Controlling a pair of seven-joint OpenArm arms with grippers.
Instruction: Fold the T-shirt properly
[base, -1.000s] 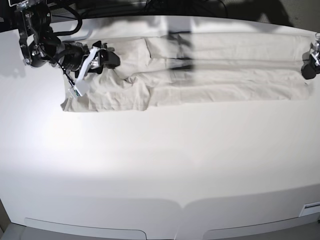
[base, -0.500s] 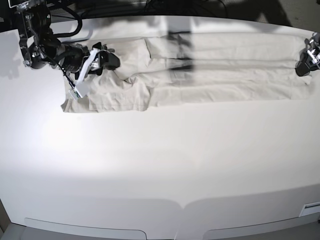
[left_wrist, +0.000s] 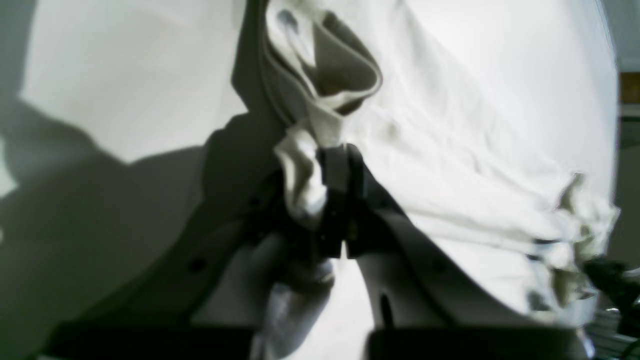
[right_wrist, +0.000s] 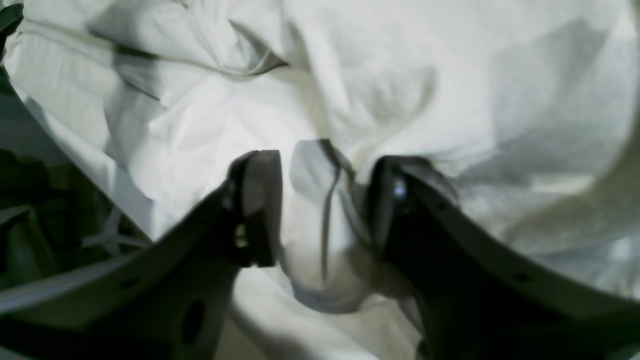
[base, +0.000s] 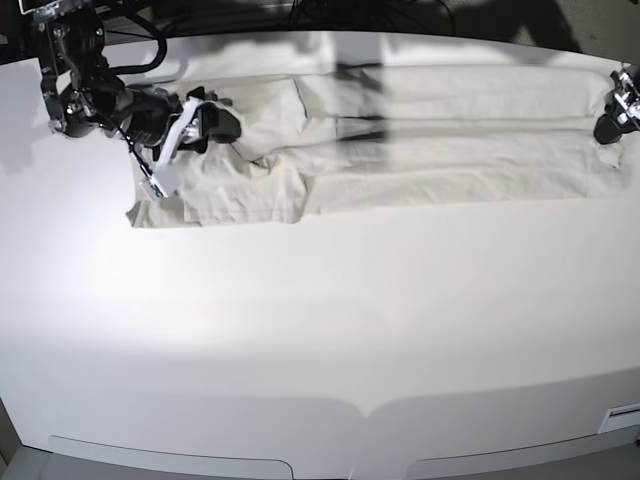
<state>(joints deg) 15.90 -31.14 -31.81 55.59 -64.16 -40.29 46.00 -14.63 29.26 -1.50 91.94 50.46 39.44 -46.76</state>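
**Beige cloth gripped at one end**

Pale beige, thin wrinkled T-shirt (base: 400, 140) lies stretched in a long band across the far part of the white table (base: 320, 330), already narrowed lengthwise, with one looser flap hanging nearer at its left end.

At the scene's left, the right gripper (right_wrist: 325, 210) sits low over that bunched end. Its jaws stand partly apart with a hump of hemmed cloth rising between them, touching the pads; whether they truly hold it I cannot tell. The placement suggests it is gathering this end for a lift.

At the far right edge, the left gripper (left_wrist: 340, 200) has its jaws narrowed together on a pinched fold of the shirt's edge, the cloth puckering just above the tips. Taking opposite ends would likely keep the band taut, so it can be carried over in one flat crosswise fold.
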